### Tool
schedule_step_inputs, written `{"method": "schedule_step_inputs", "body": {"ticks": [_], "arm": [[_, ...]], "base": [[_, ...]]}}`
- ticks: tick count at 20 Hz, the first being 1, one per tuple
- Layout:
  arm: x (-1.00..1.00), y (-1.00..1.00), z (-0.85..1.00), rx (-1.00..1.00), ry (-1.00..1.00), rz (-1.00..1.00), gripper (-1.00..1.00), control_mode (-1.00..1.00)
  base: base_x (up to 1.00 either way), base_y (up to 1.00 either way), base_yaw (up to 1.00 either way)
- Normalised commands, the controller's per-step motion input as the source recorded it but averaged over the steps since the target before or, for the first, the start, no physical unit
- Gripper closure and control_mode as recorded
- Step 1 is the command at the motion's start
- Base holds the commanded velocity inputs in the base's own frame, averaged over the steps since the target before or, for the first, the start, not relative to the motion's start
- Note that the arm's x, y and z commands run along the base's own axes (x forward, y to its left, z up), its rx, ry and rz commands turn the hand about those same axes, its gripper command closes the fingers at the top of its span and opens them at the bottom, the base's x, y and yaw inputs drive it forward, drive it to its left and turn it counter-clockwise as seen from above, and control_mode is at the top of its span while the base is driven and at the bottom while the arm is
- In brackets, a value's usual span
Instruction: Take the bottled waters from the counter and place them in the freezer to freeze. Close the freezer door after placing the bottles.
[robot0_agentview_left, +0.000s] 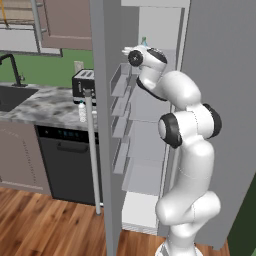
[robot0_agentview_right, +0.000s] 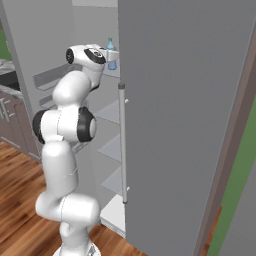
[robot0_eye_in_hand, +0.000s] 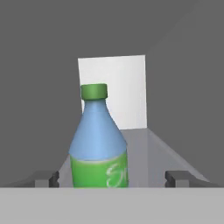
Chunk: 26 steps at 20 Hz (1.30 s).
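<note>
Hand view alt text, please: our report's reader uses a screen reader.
A blue-tinted bottle with a green cap and green label stands upright on a grey freezer shelf, between the open gripper and its dark fingertips on either side. Behind it is a white back panel between dim grey walls.

A blue-tinted bottle (robot0_eye_in_hand: 99, 144) with a green cap and a green label is standing upright on a grey shelf (robot0_eye_in_hand: 144, 153), in front of a white back wall (robot0_eye_in_hand: 124, 94). The gripper (robot0_eye_in_hand: 113, 178) is sitting with its two dark fingertips (robot0_eye_in_hand: 177, 178) spread wide on either side of the bottle, apart from it.
</note>
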Motion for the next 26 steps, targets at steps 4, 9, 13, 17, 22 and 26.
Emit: {"method": "schedule_step_inputs", "body": {"ticks": [4,9,13,17,22,26], "arm": [[-0.90,0.13,0.00,0.00,0.00,0.00,-1.00,-1.00],[-1.00,0.12,0.00,0.00,-0.01,-0.09,-1.00,-1.00],[-1.00,0.09,0.00,0.00,-0.03,-0.17,-1.00,-1.00],[-1.00,0.13,-0.04,0.03,0.00,-0.23,-1.00,-1.00],[-1.00,0.04,-0.12,0.08,0.00,-0.28,-1.00,-1.00],[-1.00,-0.05,-0.02,0.27,0.08,-0.33,-1.00,-1.00]], "base": [[0.00,0.00,0.00],[0.00,0.00,0.00],[0.00,0.00,0.00],[0.00,0.00,0.00],[0.00,0.00,0.00],[0.00,0.00,0.00]]}}
